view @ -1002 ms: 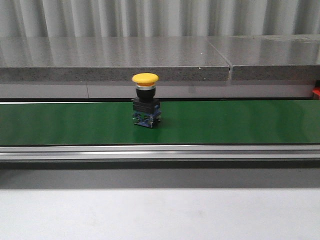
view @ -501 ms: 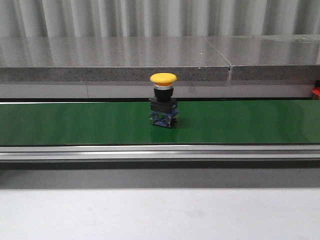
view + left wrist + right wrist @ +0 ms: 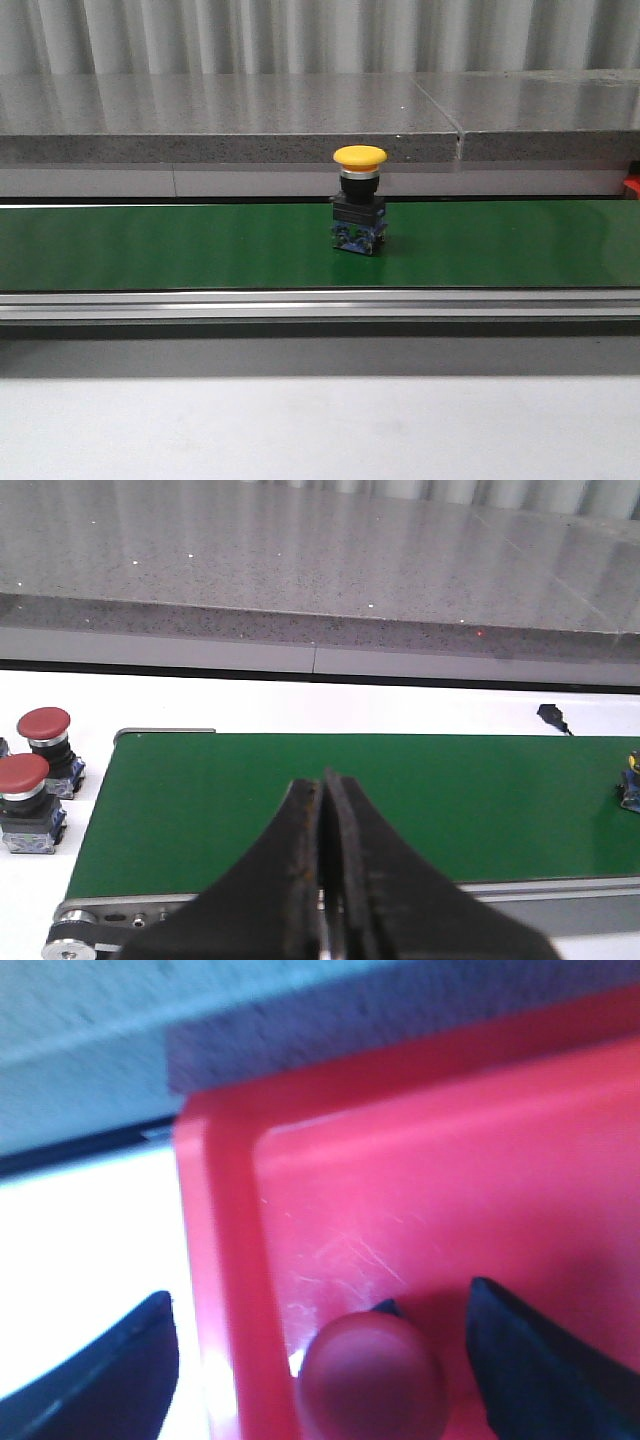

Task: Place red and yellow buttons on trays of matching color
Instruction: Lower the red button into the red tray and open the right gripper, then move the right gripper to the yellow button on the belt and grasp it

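The left gripper (image 3: 325,880) has its jaws pressed together on nothing, poised above the near edge of the green belt (image 3: 400,800). In that left wrist view two red buttons (image 3: 35,765) wait on the white bench just off the belt's end, and a sliver of another button's base shows at the far edge of the belt. The right wrist view shows the right gripper (image 3: 320,1360) with jaws spread wide around a red button top (image 3: 372,1375) sitting inside the red tray (image 3: 450,1190), near its corner rim; lifting straight up should clear it without tipping it. The front view shows neither arm, only a yellow button (image 3: 359,200) upright on the belt, slightly right of centre, not yet on any tray.
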